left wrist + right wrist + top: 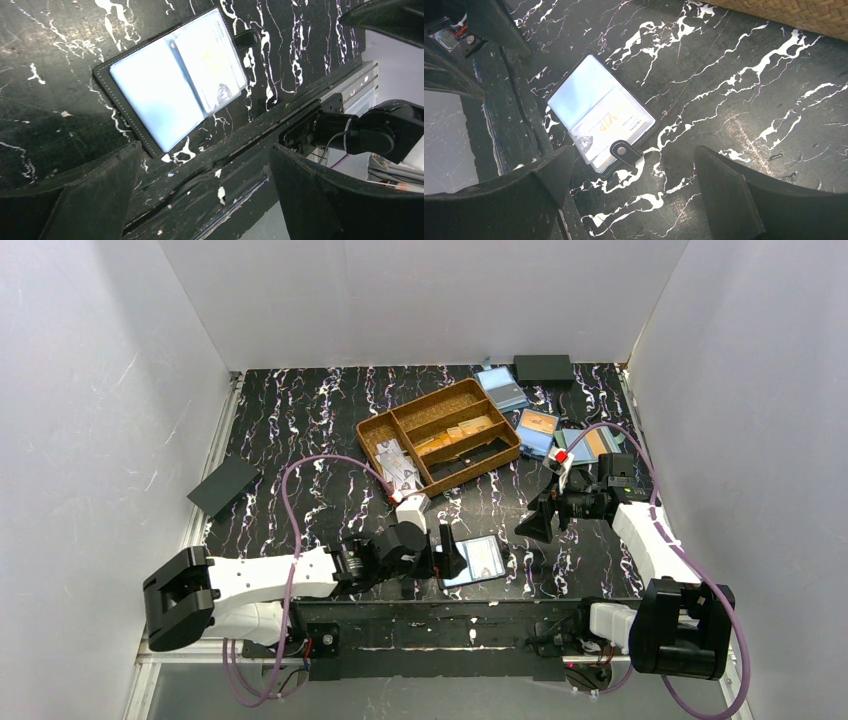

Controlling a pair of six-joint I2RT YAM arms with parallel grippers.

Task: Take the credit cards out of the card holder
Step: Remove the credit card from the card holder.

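The top view alone gives the whole table point(300, 430). There the card holder point(473, 562) lies open and flat near the front edge, just beside the left gripper point(447, 552), which points at it from the left. The right gripper point(533, 521) hangs behind it and to the right, apart from it. Farther back are a woven tray point(440, 435) with compartments and blue holders point(537, 430), one of them showing an orange card.

The wrist views give the detail that the top view is too small to show. In the left wrist view one half of the holder shows plain pale blue lining. The credit cards point(215, 65) sit in the pocket of the other half, on the side of the snap tab point(248, 36). How many there are I cannot tell. In the right wrist view the letters "VIP" can be read on the top card, and the tab lies folded over the edge of that half.

Both grippers stand wide apart and hold nothing. In each wrist view the holder lies on the table ahead of the fingertips, not between them, and no finger touches it.
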